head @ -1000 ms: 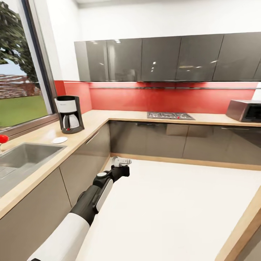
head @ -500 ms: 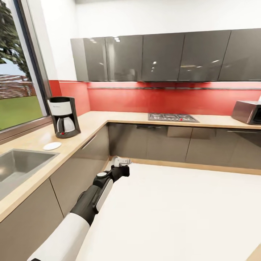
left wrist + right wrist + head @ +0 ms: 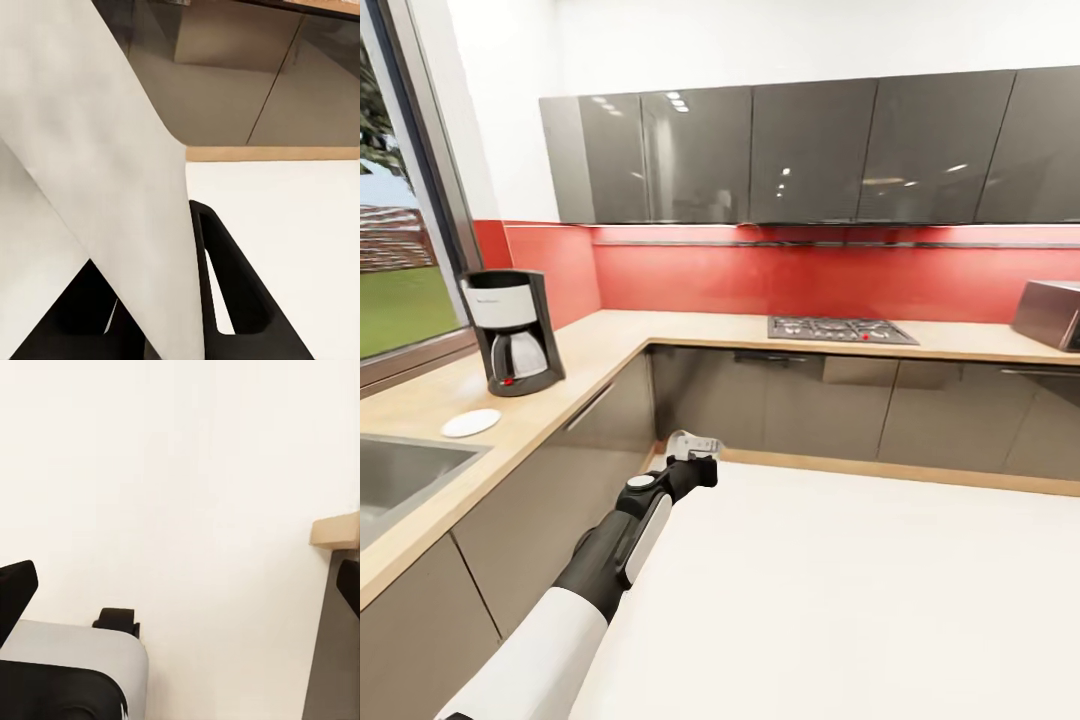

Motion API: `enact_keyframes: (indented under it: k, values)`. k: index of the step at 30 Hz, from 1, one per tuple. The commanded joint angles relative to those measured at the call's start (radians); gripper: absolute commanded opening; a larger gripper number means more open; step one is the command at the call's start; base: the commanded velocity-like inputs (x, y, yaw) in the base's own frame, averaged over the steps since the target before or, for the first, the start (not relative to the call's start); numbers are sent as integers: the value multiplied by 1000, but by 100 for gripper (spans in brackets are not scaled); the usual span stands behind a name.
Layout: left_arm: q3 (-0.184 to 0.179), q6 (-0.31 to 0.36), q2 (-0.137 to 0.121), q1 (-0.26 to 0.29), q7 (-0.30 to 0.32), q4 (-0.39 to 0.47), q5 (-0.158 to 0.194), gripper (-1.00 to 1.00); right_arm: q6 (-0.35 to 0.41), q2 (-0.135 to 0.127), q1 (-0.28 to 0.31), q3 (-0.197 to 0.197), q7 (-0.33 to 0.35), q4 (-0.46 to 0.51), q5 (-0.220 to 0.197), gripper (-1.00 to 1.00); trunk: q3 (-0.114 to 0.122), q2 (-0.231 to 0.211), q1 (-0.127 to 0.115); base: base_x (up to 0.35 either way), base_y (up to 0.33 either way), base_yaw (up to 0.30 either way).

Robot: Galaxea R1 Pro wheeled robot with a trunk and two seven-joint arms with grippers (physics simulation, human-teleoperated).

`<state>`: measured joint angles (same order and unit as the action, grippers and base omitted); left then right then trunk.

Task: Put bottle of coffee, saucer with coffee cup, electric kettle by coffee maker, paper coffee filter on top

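The coffee maker (image 3: 512, 332) stands on the kitchen countertop (image 3: 610, 350) at the left, under the window. A white saucer (image 3: 471, 422) lies on the worktop just in front of it, nearer the sink. My left gripper (image 3: 695, 445) hangs low over the floor in front of the cabinets, shut on the paper coffee filter (image 3: 690, 441). In the left wrist view the white filter (image 3: 97, 172) runs between the black fingers (image 3: 225, 285). In the right wrist view my right gripper (image 3: 180, 585) is open above bare floor, nothing between its fingers.
An inset steel sink (image 3: 395, 475) lies at the near left. A gas hob (image 3: 840, 329) and a microwave (image 3: 1050, 312) sit along the back counter under grey wall cabinets (image 3: 810, 150). White floor stretches ahead and to the right. A wooden block corner (image 3: 335, 531) is near the right gripper.
The camera has moved forward into the kitchen: the coffee maker and saucer slid left in view, the microwave right. The left arm keeps its pose, still holding the filter.
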<state>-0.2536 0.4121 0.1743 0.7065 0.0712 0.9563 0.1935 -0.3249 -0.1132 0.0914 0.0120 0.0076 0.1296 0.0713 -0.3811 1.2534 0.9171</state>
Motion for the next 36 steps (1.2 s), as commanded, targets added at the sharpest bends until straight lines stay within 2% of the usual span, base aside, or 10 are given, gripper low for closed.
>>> enact_keyframes:
  k: [1,9,24,36]
  values:
    - [0,6,0,1,1,1,4,-100,-3,0,1,0,0,-1,7,100,-1,1,1,328,-92,0]
    - [0,5,0,1,1,0,4,-100,-3,0,1,0,-1,-1,7,100,-1,1,1,305,-91,83]
    - [0,5,0,1,1,-2,5,-100,-3,1,1,0,-2,-1,7,100,-1,1,1,55,-19,252]
    - [0,5,0,1,1,-2,4,-100,-3,1,1,0,-2,0,7,100,-1,1,1,203,-121,95]
